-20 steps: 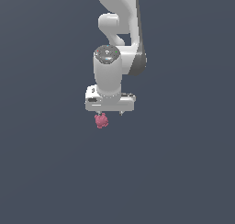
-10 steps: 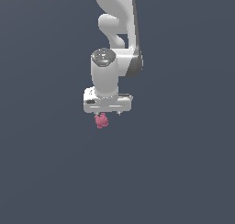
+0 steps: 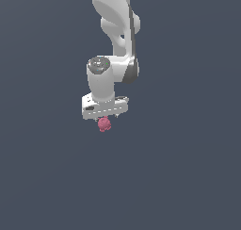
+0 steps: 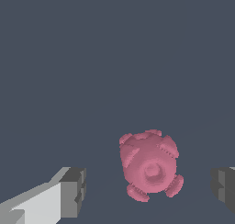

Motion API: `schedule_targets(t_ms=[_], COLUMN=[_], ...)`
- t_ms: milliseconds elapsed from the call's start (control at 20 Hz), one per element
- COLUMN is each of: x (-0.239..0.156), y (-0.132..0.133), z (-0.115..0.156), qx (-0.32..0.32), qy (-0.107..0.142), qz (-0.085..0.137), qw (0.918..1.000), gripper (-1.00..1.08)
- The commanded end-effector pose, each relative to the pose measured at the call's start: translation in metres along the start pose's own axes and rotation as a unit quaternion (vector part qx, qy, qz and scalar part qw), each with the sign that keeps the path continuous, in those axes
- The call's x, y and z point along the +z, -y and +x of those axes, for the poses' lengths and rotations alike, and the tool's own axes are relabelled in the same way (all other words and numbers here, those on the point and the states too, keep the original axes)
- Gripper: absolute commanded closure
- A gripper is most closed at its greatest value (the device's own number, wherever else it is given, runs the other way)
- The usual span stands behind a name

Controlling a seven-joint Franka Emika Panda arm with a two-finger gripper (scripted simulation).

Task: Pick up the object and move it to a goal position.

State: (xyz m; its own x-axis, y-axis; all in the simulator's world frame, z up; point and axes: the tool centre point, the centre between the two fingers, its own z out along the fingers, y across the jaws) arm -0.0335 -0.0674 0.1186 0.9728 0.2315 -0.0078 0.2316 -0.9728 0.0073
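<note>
Pincer (image 4: 147, 193) spread wide, dark fingertips (image 4: 73, 191) well clear of the pink-red knobbly object (image 4: 149, 165) on either side. Object (image 3: 104, 124) just below the white hand in the exterior view, between the fingers, gripped by neither.

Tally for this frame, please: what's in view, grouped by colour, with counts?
Pink-red: 1, the knobbly object, lying between the open fingers, untouched.
White: 1, the arm with its gripper.
Total: 2.
</note>
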Motion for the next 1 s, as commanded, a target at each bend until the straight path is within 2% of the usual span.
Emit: schedule_targets(t_ms=[0, 450, 950], x=[0.008, 0.025, 0.030], y=[-0.005, -0.016, -0.018], z=[-0.006, -0.020, -0.023], qx=[-0.024, -0.079, -0.090], qy=[-0.001, -0.004, -0.004], qz=[0.001, 0.003, 0.003], qw=[0.9997, 0.9969, 0.9959], gripper=[-0.92, -0.92, -0.92])
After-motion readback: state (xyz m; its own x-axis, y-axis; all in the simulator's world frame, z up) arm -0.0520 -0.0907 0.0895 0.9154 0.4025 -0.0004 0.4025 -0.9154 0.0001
